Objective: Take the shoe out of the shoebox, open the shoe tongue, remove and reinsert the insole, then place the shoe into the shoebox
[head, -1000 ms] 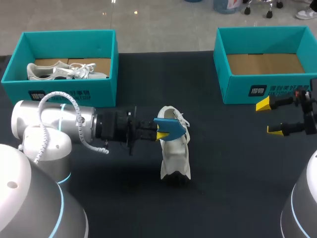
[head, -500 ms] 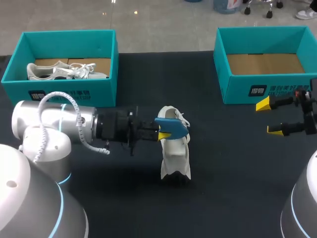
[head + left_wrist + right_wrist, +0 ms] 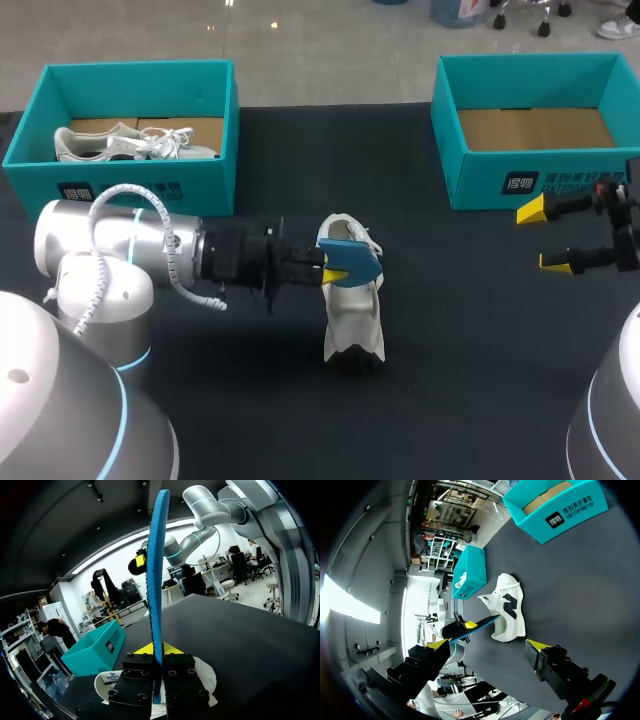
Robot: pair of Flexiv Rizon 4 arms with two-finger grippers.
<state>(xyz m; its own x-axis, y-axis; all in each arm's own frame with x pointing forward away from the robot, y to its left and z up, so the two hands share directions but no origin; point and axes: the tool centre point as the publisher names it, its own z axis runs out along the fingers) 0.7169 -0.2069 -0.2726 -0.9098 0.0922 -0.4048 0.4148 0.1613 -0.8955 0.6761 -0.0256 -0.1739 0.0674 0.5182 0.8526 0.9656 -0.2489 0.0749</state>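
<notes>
Middle of the worktop: a white low-top lace-up shoe (image 3: pixel 355 310) appears to stand on its sole on the dark worktop (image 3: pixel 450 350), outside both boxes, with nothing bracing it.
Insole: the blue foam insole (image 3: pixel 352 257) is out of the shoe, held just above the shoe's opening. In the left wrist view it rises edge-on as a thin blade (image 3: pixel 156 580) ahead of the fingers.
Left arm: the left tool (image 3: pixel 335 272) comes in from the left of the frame, clenched on one end of the insole with a finger on each face. The shoe (image 3: pixel 205 672) shows just under it in its own view.
Right arm: the right tool (image 3: pixel 545 237) hangs at the right edge of the frame, fingers spread and grasping nothing, well apart from the shoe.
Boxes: the teal cardboard shoebox at upper left (image 3: pixel 150 185) holds a second white shoe (image 3: pixel 120 143). The teal cardboard shoebox at upper right (image 3: pixel 480 185) shows only its bare brown floor.
Stage: by my reading the insole is removed and reinsertion comes next.
Risk, shoe: pushing the insole in could slide or tip the unheld shoe, since no finger steadies it.
Risk, insole: gripped at one end only, the soft foam could buckle against the collar or tongue instead of feeding toward the toe.
Risk, grip: a sideways load on the free end could twist the insole out from between the fingers.
</notes>
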